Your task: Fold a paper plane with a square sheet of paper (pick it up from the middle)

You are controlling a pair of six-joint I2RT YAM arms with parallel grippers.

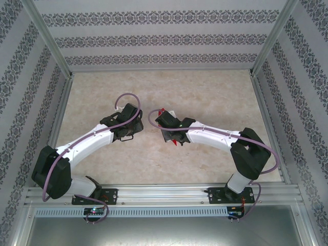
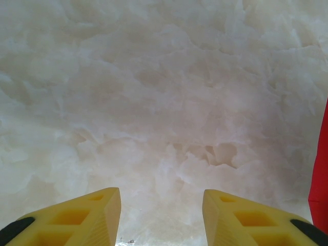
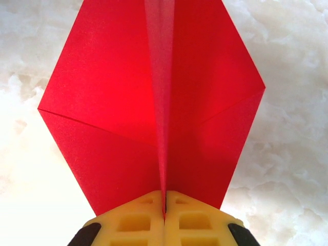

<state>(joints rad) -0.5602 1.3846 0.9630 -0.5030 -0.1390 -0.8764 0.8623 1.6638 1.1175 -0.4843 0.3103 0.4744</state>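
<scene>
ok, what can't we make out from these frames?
- Right wrist: the red paper runs off the top edge, so its far end is cut off. Its clamped part is hidden inside the shut right gripper.
- Top external: the paper is mostly hidden under that gripper.
- Left wrist: the paper is cut by the right edge, leaving a sliver.

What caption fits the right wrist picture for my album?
The yellow right gripper pinches a creased, bright red folded paper along its middle ridge, pale marbled table behind.
</scene>
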